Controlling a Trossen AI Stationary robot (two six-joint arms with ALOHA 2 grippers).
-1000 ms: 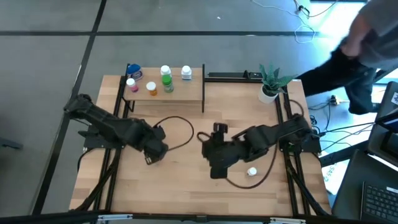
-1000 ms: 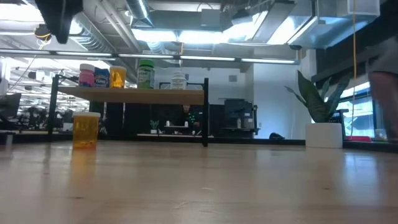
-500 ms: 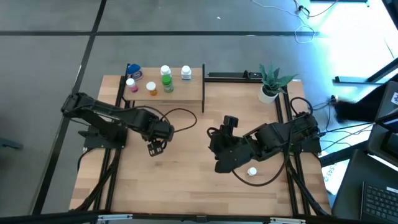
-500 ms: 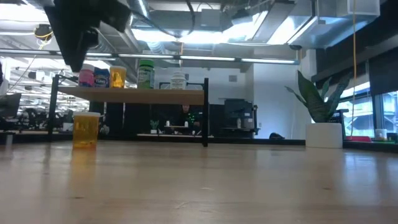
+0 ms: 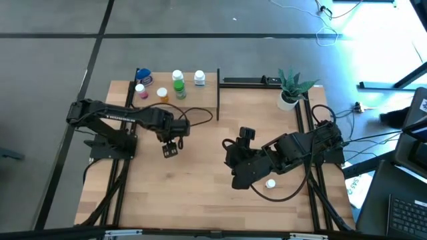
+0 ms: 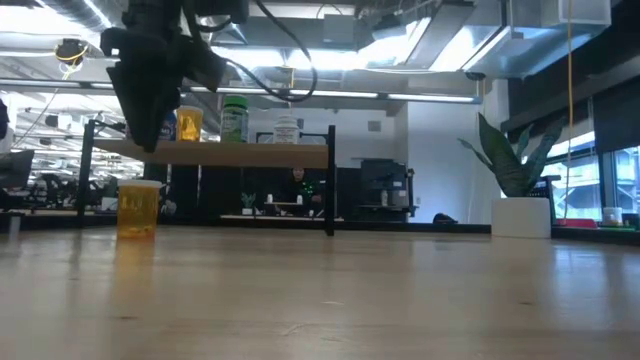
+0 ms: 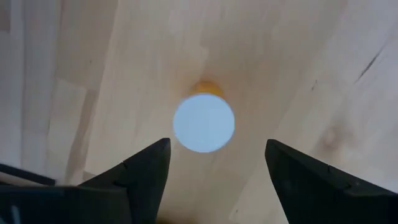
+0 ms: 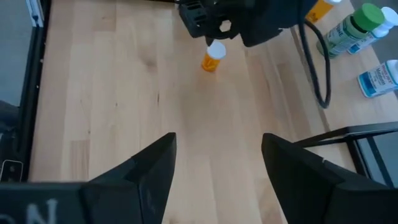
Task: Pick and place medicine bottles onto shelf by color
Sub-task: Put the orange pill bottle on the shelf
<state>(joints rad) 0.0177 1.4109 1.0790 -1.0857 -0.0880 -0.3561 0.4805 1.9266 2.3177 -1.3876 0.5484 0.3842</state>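
An orange medicine bottle (image 6: pixel 138 210) with a white cap (image 7: pixel 204 122) stands upright on the tabletop in front of the shelf (image 5: pixel 193 101). My left gripper (image 7: pixel 217 142) hangs open straight above it, pointing down, one finger to each side of the cap and clear of it (image 6: pixel 150 145). On the shelf stand blue (image 5: pixel 143 77), pink (image 5: pixel 140 90), orange (image 5: pixel 162 94), green (image 5: pixel 179 83) and white (image 5: pixel 199 78) bottles. My right gripper (image 5: pixel 245 134) is open over the table's middle and holds nothing. A white bottle (image 5: pixel 270 183) lies by the right arm.
A potted plant (image 5: pixel 289 90) stands at the table's far right corner. Black cables (image 5: pixel 200 117) loop from both arms over the tabletop. The shelf's black posts (image 5: pixel 218 93) rise at its edges. Bare wood lies toward the near edge.
My left gripper has swung toward the table's far edge and a little to the right while sinking, and now hangs over the orange bottle on the table. Its fingers stay open. A person at the far right has left the view.
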